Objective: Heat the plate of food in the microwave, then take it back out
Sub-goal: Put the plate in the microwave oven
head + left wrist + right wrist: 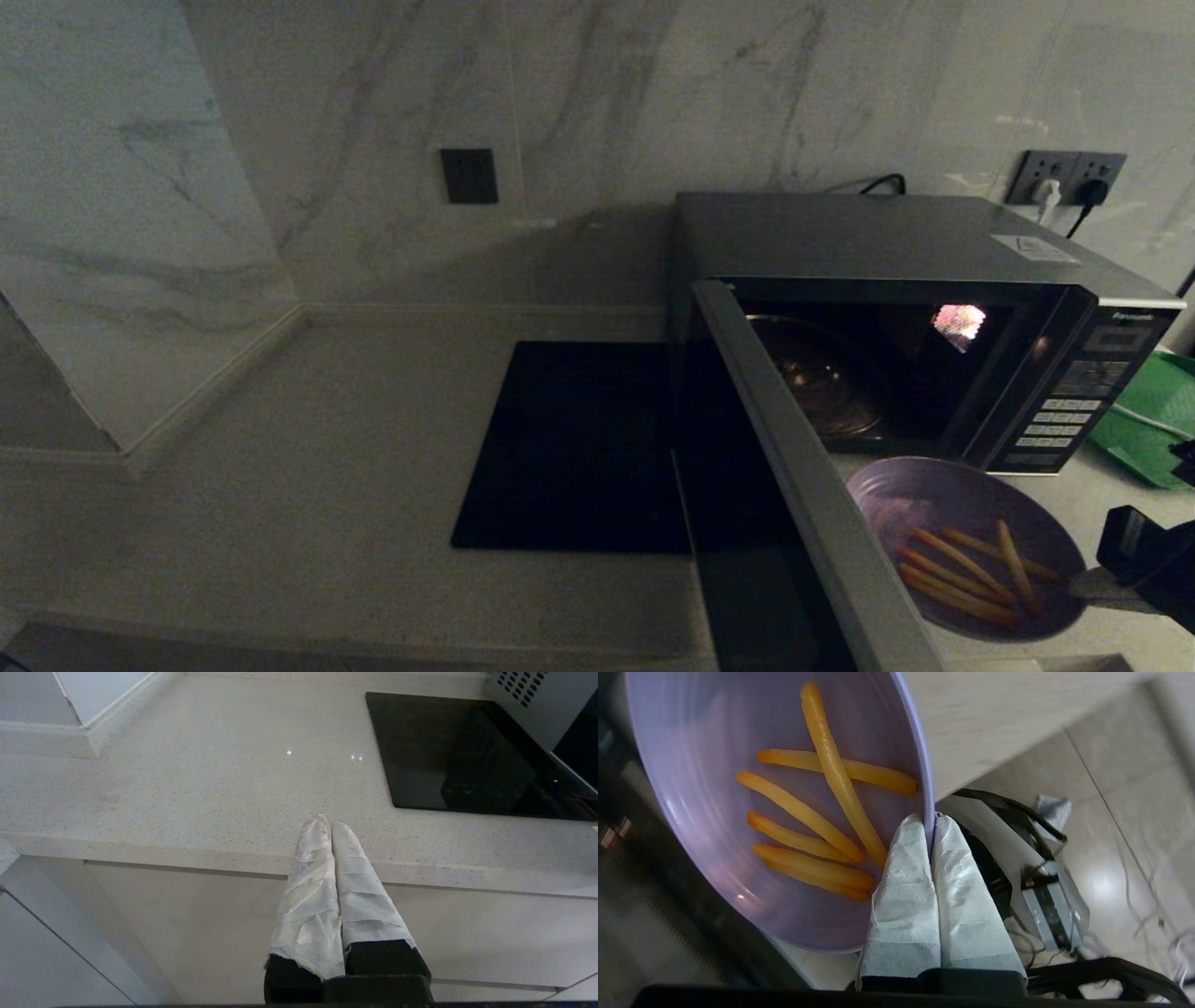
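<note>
Risk of tipping: we pinch the plate of food by its rim only, right gripper closed, before the open microwave; fries may slide. Left gripper closed, empty.

black slab on pale counter; green tray far right.

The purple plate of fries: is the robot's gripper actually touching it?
Touching. The right wrist view shows the right gripper shut on the rim of the plate of fries, one wrapped finger on each side of it.
</note>
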